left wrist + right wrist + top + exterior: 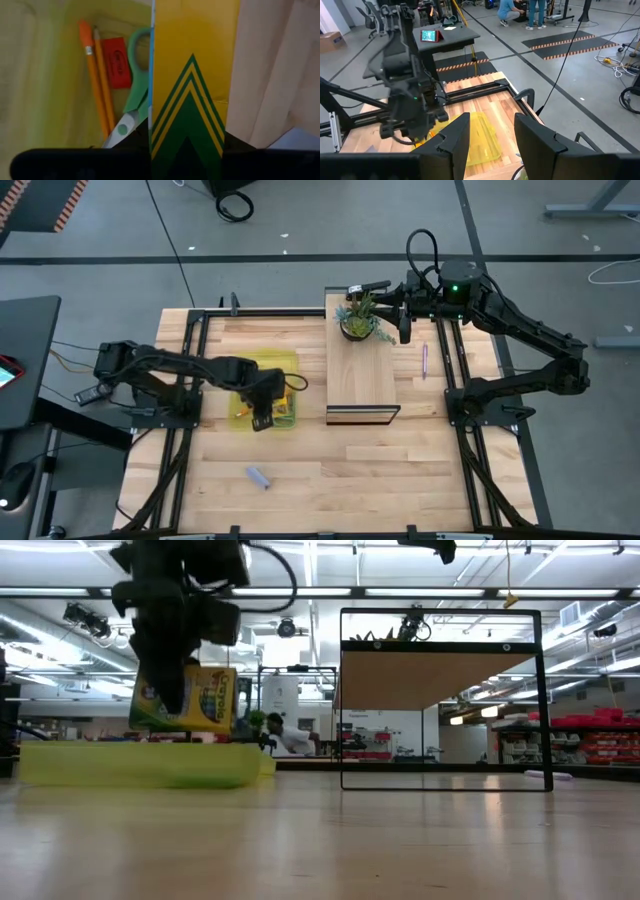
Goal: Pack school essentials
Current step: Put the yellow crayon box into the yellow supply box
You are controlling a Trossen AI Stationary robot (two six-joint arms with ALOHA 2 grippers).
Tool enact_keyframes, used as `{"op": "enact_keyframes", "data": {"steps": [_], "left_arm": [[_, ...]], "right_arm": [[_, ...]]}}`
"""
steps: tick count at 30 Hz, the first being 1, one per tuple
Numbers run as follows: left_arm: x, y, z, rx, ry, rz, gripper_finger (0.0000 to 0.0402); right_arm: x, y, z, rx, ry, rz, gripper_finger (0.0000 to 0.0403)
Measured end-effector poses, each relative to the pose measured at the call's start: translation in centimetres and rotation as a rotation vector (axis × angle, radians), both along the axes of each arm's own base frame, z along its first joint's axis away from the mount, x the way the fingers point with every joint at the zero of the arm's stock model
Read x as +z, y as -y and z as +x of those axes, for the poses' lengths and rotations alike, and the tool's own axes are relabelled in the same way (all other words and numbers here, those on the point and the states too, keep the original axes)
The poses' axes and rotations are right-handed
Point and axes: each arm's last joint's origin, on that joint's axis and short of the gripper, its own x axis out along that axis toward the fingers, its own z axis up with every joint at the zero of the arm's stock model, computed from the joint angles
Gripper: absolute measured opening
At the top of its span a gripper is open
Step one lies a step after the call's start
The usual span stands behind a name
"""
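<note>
My left gripper point(262, 418) hangs over the yellow translucent case point(285, 370), shut on the yellow-green crayon box point(200, 698). Inside the case point(45, 75) lie orange pencils point(95, 85), a red block point(116, 70) and green-handled scissors point(135, 75). A thin purple pen point(424, 360) lies on the table to the right of the wooden stand. A small pale blue thing point(258, 477) lies on the table nearer the front. My right gripper point(490, 135) is raised at the far right, open, with nothing between its fingers. My left gripper pinches the crayon box between its two fingers point(142, 145), one on each side of the chevron-printed face point(187, 130). The fingers come from above, pointing steeply down. The box hangs below them, nearly upright, with its lower edge point(190, 728) just over the case.
A wooden stand with a black frame point(362, 375) stands in the table's middle, with a small potted plant point(358, 320) on its far end. Black rails run along the left and right sides point(460, 370). Bare wood lies toward the near edge.
</note>
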Motion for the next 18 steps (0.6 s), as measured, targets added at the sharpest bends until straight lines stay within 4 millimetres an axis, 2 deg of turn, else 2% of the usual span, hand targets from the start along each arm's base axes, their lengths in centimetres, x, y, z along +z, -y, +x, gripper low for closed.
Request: {"op": "enact_keyframes", "data": {"steps": [8,18], "left_arm": [[-2.4,-2.0,-0.8,-0.036,0.039,-0.095,0.0101],[-2.8,-2.9,-0.9,-0.135,0.090,-0.187,0.0089]], "right_arm": [[0.0,0.0,0.0,0.000,0.000,0.000,0.0160],[0.0,0.0,0.0,-0.005,0.005,0.020,0.0160]]}}
